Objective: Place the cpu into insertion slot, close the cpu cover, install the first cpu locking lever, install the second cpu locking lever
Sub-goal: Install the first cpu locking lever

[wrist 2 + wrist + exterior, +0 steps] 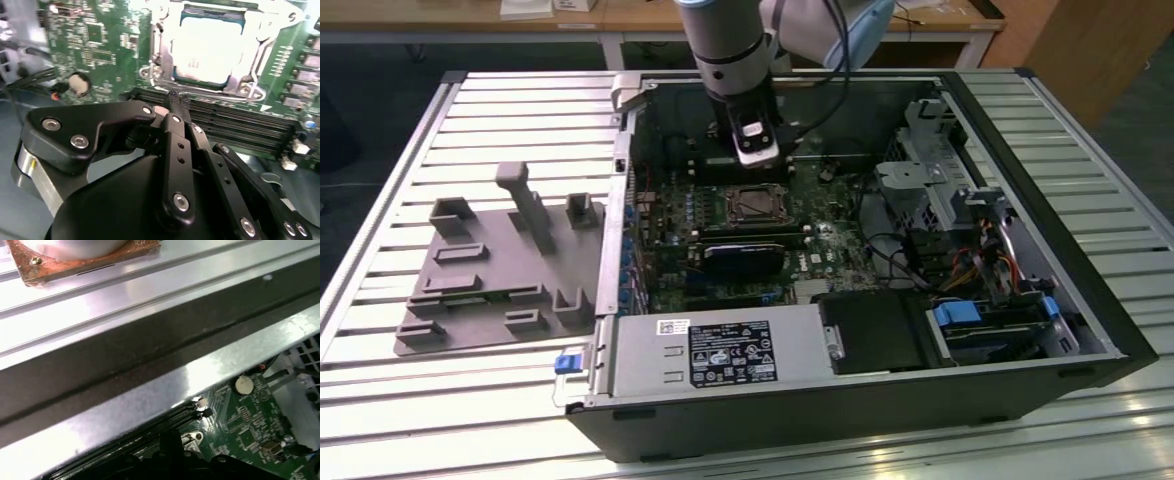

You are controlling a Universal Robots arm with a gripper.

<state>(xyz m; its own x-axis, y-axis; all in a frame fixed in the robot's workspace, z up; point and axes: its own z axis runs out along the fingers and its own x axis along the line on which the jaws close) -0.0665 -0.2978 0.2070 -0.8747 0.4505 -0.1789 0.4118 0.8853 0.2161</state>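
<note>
Fingers of the black metal end effector (172, 107) look pressed together with nothing pinched between them, tips reaching down toward the green motherboard (100, 45) in the second wrist view. Just ahead of those tips lies the cpu (207, 50), a small flat square chip with a pale silvery top, seated in the insertion slot (162, 47), the square socket set into the board. The cpu cover (250, 75), a thin silvery-grey metal frame with a cut-out middle, appears to lie down around the chip; whether it is latched I cannot tell. Between the end effector and the socket run dark memory slots (240, 120).

From the exterior view, the grey arm reaches straight down into the open black computer case (854, 400), and the end effector (761, 160) hangs just beyond the socket (757, 203), probably so the narrow closed tips can work at the socket's edge without fouling nearby parts. A grey moulded fixture tray (494, 270) sits well apart on the slatted metal worktop (400, 400), outside the case.
</note>
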